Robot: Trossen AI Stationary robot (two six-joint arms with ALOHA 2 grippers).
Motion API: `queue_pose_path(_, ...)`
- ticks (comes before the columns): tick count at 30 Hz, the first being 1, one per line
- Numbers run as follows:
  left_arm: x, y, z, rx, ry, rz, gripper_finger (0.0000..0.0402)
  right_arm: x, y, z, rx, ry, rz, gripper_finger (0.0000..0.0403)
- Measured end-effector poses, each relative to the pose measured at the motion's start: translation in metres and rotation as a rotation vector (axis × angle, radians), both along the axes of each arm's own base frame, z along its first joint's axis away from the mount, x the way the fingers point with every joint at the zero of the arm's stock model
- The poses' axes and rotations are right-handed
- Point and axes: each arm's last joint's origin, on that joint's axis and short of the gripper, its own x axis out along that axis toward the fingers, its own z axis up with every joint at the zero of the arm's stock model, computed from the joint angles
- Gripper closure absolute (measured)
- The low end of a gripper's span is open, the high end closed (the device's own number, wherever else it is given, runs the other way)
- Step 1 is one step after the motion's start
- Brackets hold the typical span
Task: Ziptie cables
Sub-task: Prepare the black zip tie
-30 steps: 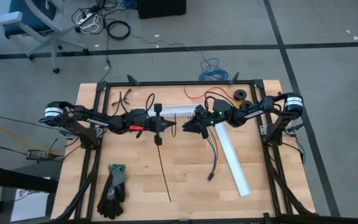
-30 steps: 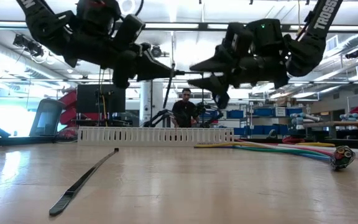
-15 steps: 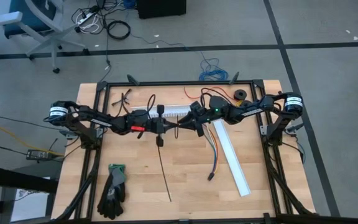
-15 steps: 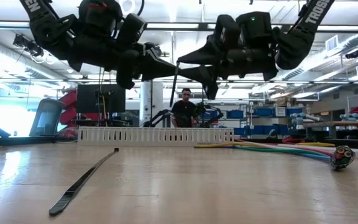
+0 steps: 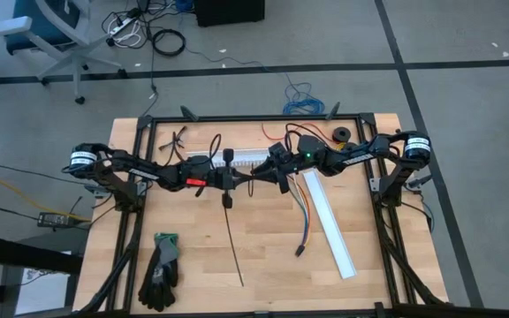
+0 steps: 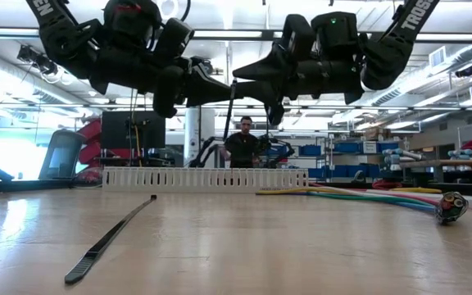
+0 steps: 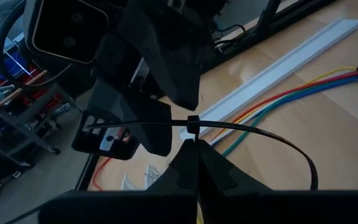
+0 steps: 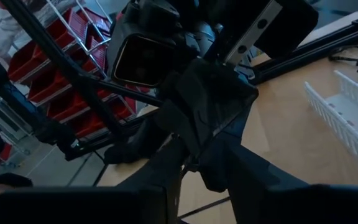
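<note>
A spare black zip tie (image 6: 109,238) lies nearest on the desk (image 6: 244,254), with the cables (image 6: 367,197) beside the white slotted channel (image 6: 203,178). Above that channel, the left gripper (image 5: 235,179) is clenched on a looped zip tie (image 7: 241,129), tip to tip with the right gripper (image 5: 261,177), whose grip cannot be told.

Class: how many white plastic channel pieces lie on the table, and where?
2. A slotted piece lies toward the far edge, partly under the arms; a long plain strip lies slanted on the right, beside the cables. More could be hidden.

Both arms crowd mid-table; the spare zip tie lies between the gloves (image 5: 160,270) and the cables (image 5: 304,221).
</note>
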Motion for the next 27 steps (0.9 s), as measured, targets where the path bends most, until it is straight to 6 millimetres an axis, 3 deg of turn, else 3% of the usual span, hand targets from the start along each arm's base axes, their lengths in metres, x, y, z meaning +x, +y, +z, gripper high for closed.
queue_pose_path(9, 0.000, 0.000, 0.000, -0.003, -0.001, 0.011, 0.0401, 0.000, -0.001, 0.001, -0.061, -0.023, -0.004, 0.0395)
queue_pose_path(27, 0.000, 0.000, -0.001, -0.034, 0.007, 0.014, 0.0401, -0.006, -0.026, 0.011, -0.043, -0.118, -0.146, 0.0403)
